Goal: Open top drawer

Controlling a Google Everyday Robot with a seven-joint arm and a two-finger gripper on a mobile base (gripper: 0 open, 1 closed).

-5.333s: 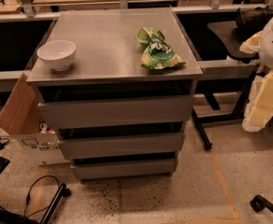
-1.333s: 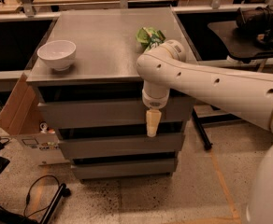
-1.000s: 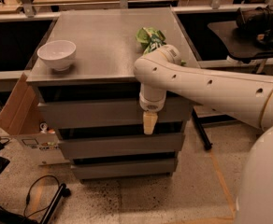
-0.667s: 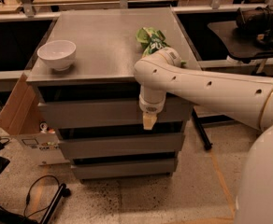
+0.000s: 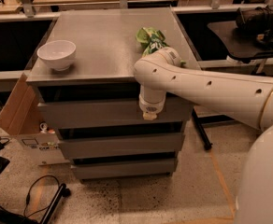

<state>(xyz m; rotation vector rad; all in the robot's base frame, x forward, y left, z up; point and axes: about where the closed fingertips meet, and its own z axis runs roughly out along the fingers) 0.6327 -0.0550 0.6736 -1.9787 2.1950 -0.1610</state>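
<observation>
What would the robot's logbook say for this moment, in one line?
step: open top drawer | gripper: in front of top drawer, right of middle | drawer: not yet out | on top: white bowl, green bag

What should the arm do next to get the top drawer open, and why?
Probably keep the pincer shut at the top drawer's front and pull the drawer out. The drawer looks shut, its flat front shows no handle, and the pincer hangs in front of the right half of that front.
</observation>
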